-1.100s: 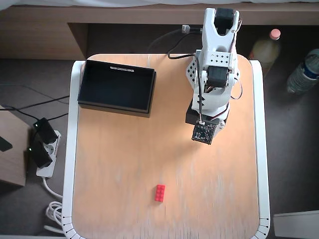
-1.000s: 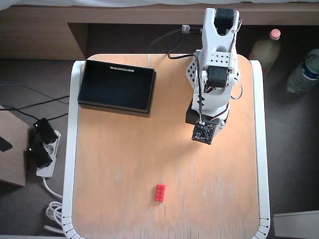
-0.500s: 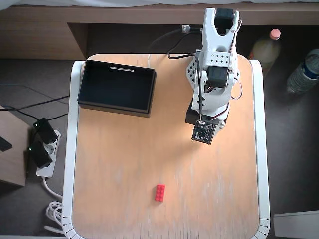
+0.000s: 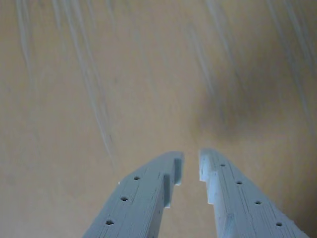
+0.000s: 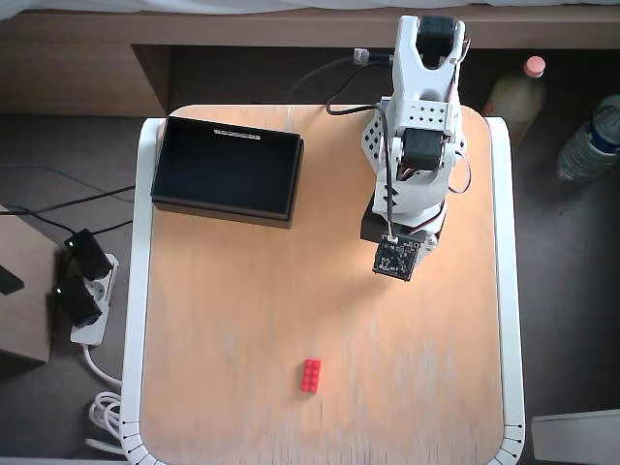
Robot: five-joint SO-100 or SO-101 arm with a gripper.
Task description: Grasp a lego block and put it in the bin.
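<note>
The red lego block [image 5: 311,375] lies flat on the wooden table near the front edge in the overhead view, untouched. The black bin [image 5: 228,170] stands at the table's back left with a white strip on its far rim, and looks empty. My gripper [image 4: 191,161] shows in the wrist view as two pale fingers with a narrow gap and nothing between them, above bare wood. In the overhead view the arm [image 5: 412,145] stands at the back right, and its wrist camera board [image 5: 397,260] hides the fingers. The block lies well in front of the arm, to its left. Neither block nor bin shows in the wrist view.
The table [image 5: 242,320] has a white rim. Two bottles [image 5: 513,92] stand on the floor off its right side. A power strip [image 5: 82,291] and cables lie off its left side. A wooden shelf runs behind the table.
</note>
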